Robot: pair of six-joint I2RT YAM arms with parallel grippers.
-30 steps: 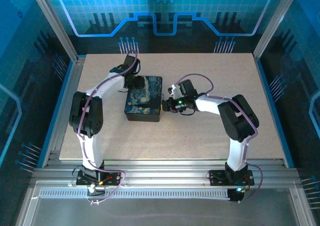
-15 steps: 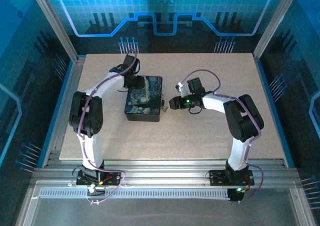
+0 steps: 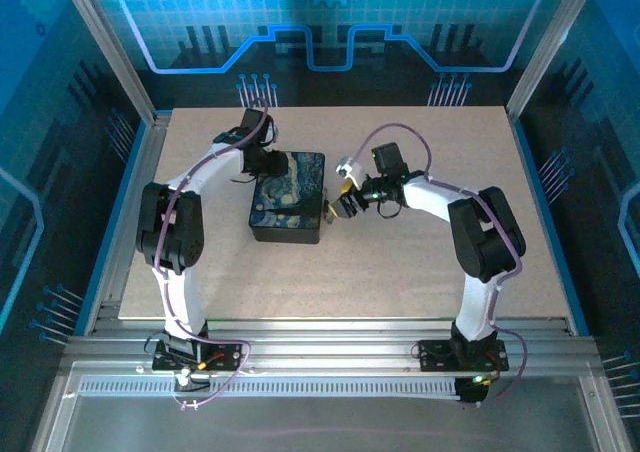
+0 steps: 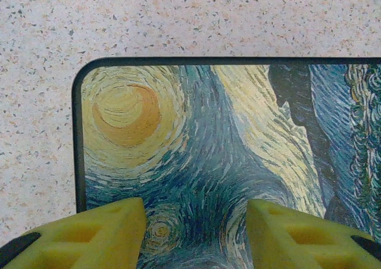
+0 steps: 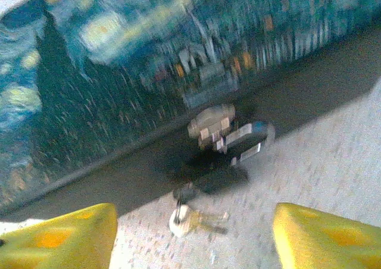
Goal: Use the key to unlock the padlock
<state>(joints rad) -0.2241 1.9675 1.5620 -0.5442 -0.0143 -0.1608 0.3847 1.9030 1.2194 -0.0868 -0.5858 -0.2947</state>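
Note:
The padlock (image 5: 244, 141), small and dark with silvery edges, hangs blurred at the latch on the side wall of the painted box (image 5: 119, 72). It shows as a speck at the box's right side (image 3: 327, 212). The key (image 5: 202, 220) sits in the padlock, with its dark ring and pale tag hanging from it. My right gripper (image 5: 193, 239) (image 3: 342, 194) stands open, with the key in the padlock ahead of its yellow fingertips (image 5: 65, 236). My left gripper (image 4: 195, 233) (image 3: 262, 160) is open over the box lid's far left corner.
The box (image 3: 288, 210) with the blue-yellow swirl print sits mid-table on the speckled tabletop (image 3: 400, 272). Metal frame rails (image 3: 330, 332) border the table. Purple cables loop above both arms. Open tabletop lies to the right of and in front of the box.
My right gripper has opened wide and its wrist has turned and shifted slightly toward the far side of the box's right wall. The left arm has barely moved.

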